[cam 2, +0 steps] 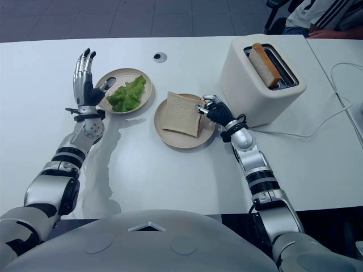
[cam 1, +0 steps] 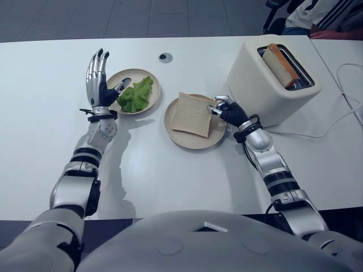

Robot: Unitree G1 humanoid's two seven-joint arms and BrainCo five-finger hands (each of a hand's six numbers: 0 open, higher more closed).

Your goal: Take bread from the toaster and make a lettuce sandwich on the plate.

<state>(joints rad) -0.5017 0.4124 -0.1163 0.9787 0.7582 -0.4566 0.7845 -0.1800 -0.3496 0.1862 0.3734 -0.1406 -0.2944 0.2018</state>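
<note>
- Bread slice [cam 1: 193, 115]: pale, near-square, thin darker crust round the edge. You have it in your right hand, tilted just over the tan plate [cam 1: 194, 141], at the tabletop [cam 1: 170, 181] centre, just left of the toaster [cam 1: 255, 90]
- Orientation: no clear long axis; the slice is turned a little clockwise, its top edge sloping down toward the toaster
- Right hand [cam 1: 231, 112]: at the slice's right edge, fingers [cam 1: 217, 108] curled in and closed on that edge, tips touching the crust; the rest of the slice lies left of them
- Second slice [cam 1: 279, 64]: upright in the toaster slot, browner crust, long axis along the slot from far-left to near-right
- Left hand [cam 1: 98, 79]: raised beside the small plate [cam 1: 126, 75], spread wide and pointing away from you, holding nothing; thumb over the rim, near the lettuce [cam 1: 136, 94]
- Lettuce: green, ruffled, lying on the small plate
</note>
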